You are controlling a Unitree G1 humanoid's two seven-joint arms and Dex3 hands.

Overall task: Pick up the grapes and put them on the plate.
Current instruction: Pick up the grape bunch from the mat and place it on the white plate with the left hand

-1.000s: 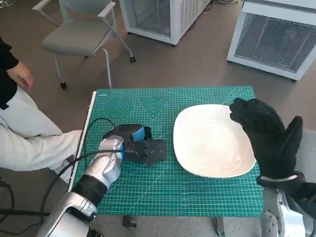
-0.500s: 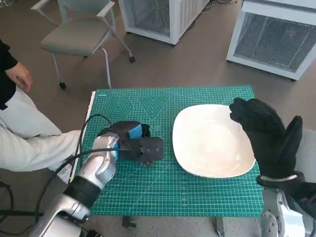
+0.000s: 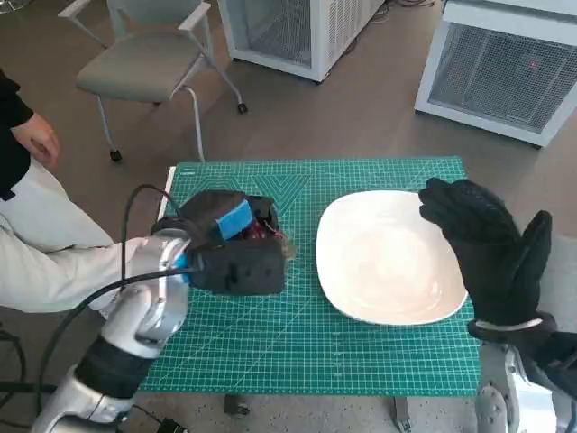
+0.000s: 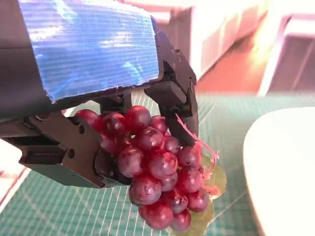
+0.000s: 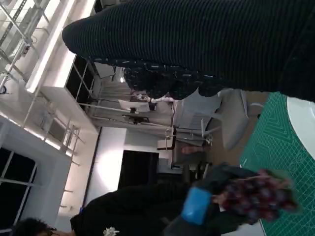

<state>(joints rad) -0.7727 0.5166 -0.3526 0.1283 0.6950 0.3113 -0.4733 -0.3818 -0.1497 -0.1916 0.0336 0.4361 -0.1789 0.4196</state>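
No readable writing anywhere, just so you know. Your left hand (image 4: 93, 98) has the bunch of red grapes (image 4: 157, 169) clamped between its fingers, hanging lengthwise with the tip and a green leaf pointing down over the green cutting mat (image 3: 361, 352), just beside the white plate (image 3: 388, 257). Your right hand (image 3: 491, 248) is at the plate's right edge, fingers loosely spread and holding nothing.
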